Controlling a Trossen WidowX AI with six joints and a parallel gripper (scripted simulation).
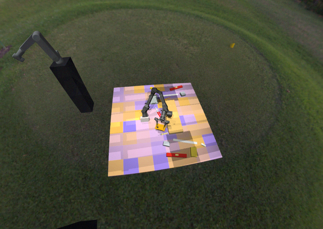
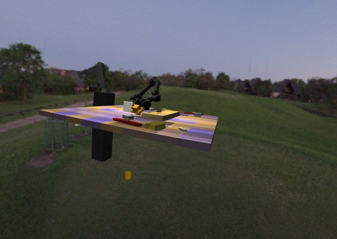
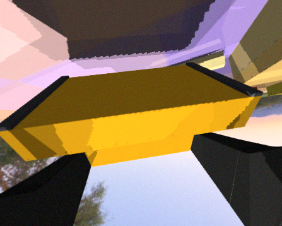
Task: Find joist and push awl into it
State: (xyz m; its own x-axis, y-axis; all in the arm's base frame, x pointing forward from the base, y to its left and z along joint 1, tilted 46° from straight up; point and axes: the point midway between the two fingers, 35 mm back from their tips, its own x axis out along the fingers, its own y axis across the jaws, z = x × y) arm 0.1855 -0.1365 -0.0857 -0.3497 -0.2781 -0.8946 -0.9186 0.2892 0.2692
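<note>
My gripper (image 1: 161, 124) (image 3: 139, 138) is shut on the yellow stud finder (image 1: 160, 127) (image 2: 136, 109) (image 3: 142, 126), which has black end strips. The stud finder is tilted and held low over the table, beside the near left part of the floor panel (image 1: 175, 130) (image 2: 160, 115), not over it. The panel is a pale yellow wooden slab; the joist is hidden. A thin tool with a pale yellow handle (image 1: 164, 133), apparently the awl, lies just in front of the stud finder. A grey-green tray (image 1: 154, 99) stands behind, partly screened by the arm.
A red-and-white tool (image 1: 158, 113) lies near the arm's white base block (image 1: 144, 119) (image 2: 128, 106). Nearer the front are a grey block (image 1: 166, 143), a white strip (image 1: 184, 141), a red level (image 1: 176, 155) and a yellow block (image 1: 193, 152). Another red level (image 1: 176, 87) lies at the back.
</note>
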